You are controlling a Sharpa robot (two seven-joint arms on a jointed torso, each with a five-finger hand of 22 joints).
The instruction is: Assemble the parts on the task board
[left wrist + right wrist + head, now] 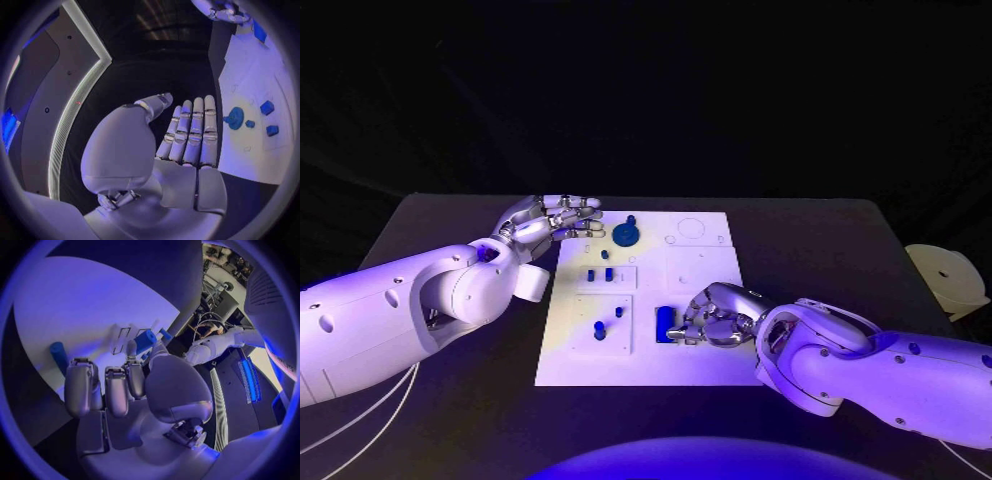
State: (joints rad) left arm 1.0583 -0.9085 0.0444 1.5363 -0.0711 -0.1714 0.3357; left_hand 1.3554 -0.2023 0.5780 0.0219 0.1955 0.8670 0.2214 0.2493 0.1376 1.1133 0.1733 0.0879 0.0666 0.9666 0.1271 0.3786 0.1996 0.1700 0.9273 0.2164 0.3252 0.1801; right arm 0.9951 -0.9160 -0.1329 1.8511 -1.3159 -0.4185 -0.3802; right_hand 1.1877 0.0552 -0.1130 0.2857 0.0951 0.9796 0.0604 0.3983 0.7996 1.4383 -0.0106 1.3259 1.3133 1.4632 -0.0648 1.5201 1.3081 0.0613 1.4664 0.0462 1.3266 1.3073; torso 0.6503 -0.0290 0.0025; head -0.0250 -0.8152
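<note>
The white task board (711, 262) lies mid-table. At its far left corner my left hand (548, 222) hovers with fingers straight and apart, holding nothing; the left wrist view shows it (187, 135) flat beside the board (250, 75). A round blue part (627, 235) sits just right of it, also (235, 118). Small blue pieces (599, 274) stand mid-board, and a blue peg (600, 330) nearer the front. My right hand (711, 318) is curled at the board's near side, pinching an upright blue block (665, 323) between thumb and a finger; the block (145, 341) shows at its fingertips.
A pale round object (945, 275) sits at the table's right edge. Black table surface runs along the front and both sides of the board. Empty outlined recesses (692, 230) mark the board's far right part.
</note>
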